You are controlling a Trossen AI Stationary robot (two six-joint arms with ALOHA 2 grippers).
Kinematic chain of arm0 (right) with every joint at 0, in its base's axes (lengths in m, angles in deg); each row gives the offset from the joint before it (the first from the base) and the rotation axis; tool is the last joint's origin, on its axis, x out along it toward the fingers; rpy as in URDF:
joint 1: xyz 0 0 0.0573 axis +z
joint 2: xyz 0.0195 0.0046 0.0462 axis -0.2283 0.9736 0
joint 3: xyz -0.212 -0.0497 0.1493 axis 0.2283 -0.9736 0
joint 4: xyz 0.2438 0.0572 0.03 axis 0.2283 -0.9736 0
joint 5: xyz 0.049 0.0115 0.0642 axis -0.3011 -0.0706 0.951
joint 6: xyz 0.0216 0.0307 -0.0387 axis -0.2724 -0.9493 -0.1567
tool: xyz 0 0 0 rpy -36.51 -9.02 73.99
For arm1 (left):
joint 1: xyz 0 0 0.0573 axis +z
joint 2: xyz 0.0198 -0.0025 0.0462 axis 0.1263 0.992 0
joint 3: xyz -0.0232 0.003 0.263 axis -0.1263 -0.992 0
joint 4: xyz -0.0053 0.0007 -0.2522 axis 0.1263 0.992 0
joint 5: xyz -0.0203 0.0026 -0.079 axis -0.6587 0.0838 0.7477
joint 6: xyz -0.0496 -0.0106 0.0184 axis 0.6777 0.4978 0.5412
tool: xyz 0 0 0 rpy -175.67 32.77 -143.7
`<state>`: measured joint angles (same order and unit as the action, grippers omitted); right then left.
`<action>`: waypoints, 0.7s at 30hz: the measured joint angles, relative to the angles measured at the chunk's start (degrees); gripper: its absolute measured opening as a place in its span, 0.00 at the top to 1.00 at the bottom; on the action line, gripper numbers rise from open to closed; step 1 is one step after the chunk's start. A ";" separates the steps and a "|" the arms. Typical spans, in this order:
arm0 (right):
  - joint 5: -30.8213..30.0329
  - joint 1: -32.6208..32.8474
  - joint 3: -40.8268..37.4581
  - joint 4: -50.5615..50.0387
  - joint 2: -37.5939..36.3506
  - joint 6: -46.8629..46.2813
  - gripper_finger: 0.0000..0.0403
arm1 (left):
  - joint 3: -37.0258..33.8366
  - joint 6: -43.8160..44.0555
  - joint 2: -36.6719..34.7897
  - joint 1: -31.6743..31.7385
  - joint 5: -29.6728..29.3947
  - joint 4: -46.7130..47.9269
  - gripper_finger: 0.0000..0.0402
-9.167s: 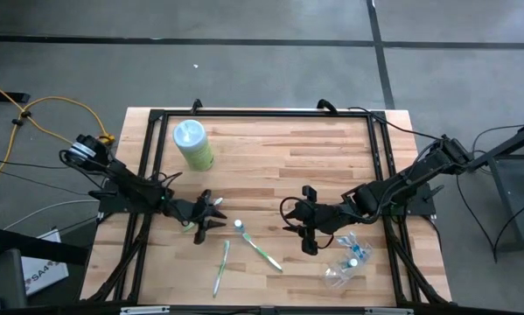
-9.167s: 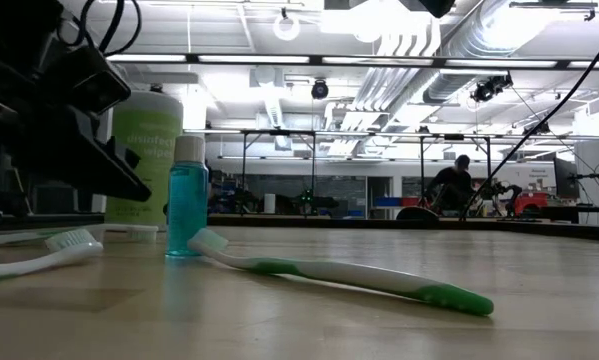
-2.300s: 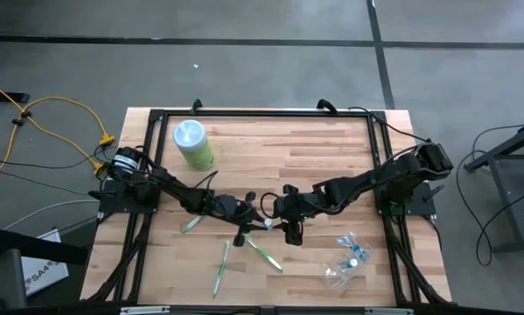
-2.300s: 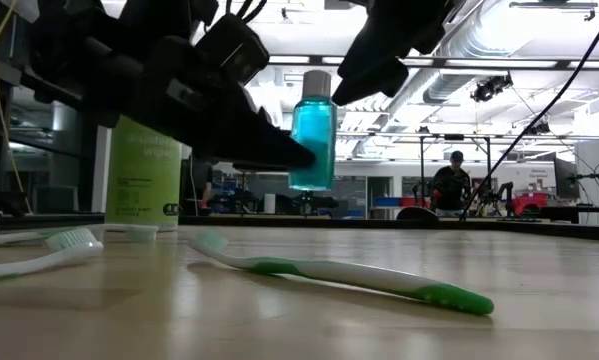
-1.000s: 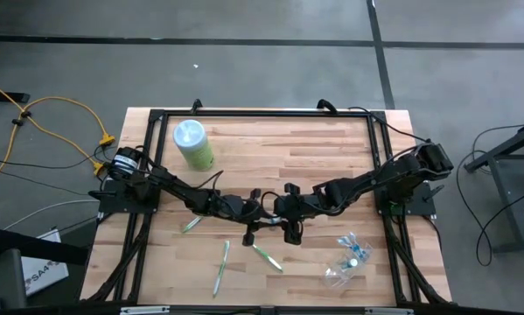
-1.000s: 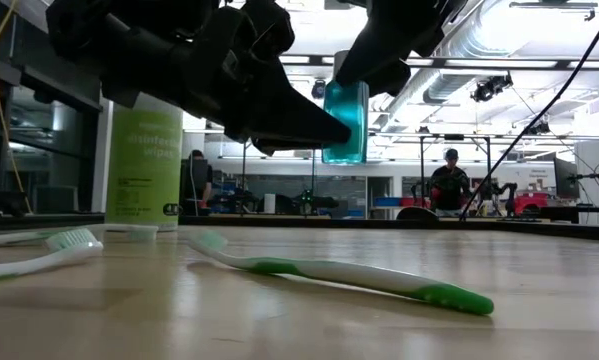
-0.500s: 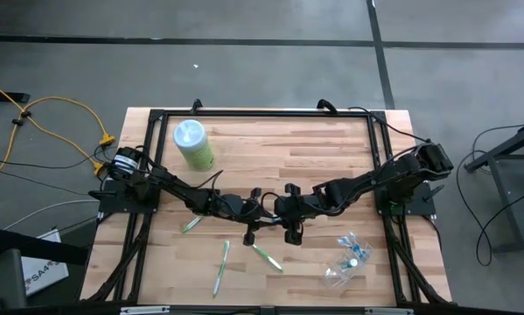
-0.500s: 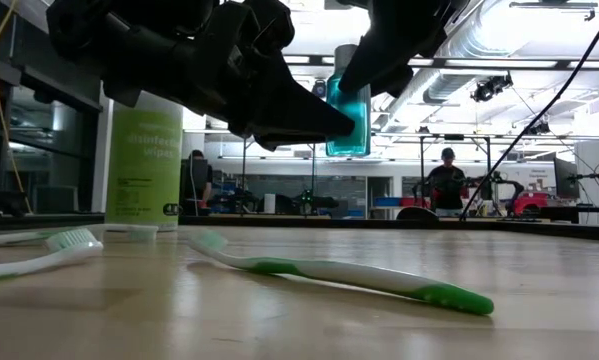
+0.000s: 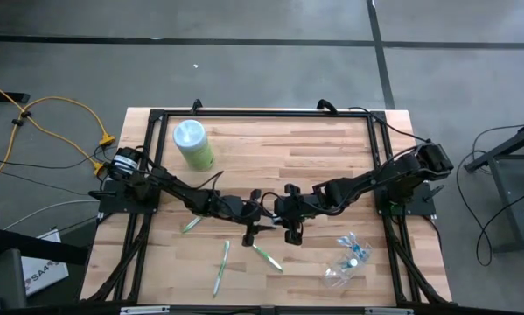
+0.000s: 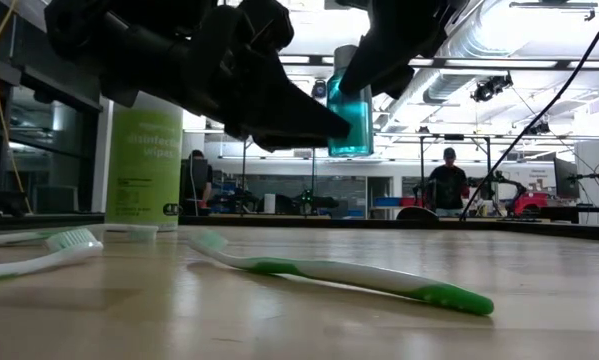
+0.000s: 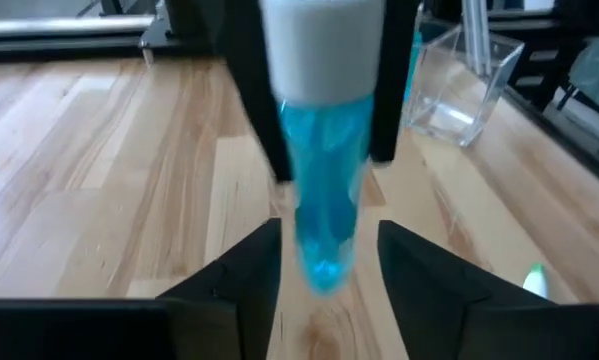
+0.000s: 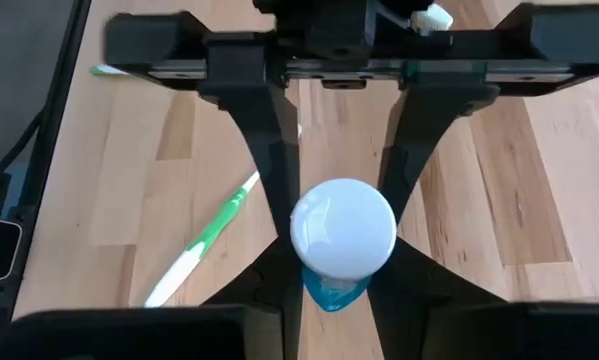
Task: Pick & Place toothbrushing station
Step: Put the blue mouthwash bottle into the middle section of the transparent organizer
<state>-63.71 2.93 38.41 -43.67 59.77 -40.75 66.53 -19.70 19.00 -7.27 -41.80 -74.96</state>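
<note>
A small blue tube (image 11: 324, 190) with a white cap (image 12: 344, 228) hangs above the middle of the table. My right gripper (image 12: 341, 262) is shut on it. My left gripper (image 11: 329, 250) is open; its fingers stand on either side of the tube's lower end, with gaps showing. Green-and-white toothbrushes (image 9: 263, 255) (image 9: 220, 267) (image 9: 190, 225) lie flat on the wood below and nearer. The clear cup (image 9: 349, 258) lies on the table at the near right. My right gripper pinches the tube's upper body just under the white cap (image 11: 324, 115) between its two fingers (image 11: 267, 130). The fingers slant down from the table's right side. The tube hangs cap up, slightly tilted, lifted clear of the table.
A pale-green canister (image 9: 192, 144) with a light-blue lid stands at the far left. A black frame (image 9: 262, 112) runs around the table's edges. In the low view, one toothbrush (image 10: 339, 272) lies right under the tube. People show in the room beyond.
Held between the two grippers, the blue tube has tipped slightly, and its lower end has risen a good deal. Both arms have moved, bringing their grippers together.
</note>
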 joint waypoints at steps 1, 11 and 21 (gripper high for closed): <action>0.00 0.02 0.00 0.01 0.02 0.00 0.80 | 0.00 0.00 0.00 0.00 0.00 0.59 0.58; -1.80 2.96 0.00 -1.83 -0.87 -2.23 0.80 | 0.00 -0.66 0.00 -0.31 0.26 1.05 0.56; -9.95 9.21 0.02 -7.78 -8.70 -9.10 0.80 | 0.00 0.05 0.00 -0.57 0.28 1.13 0.56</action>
<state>-73.66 12.15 38.43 -51.45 51.08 -49.85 66.53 -19.65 19.00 -7.84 -41.52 -73.83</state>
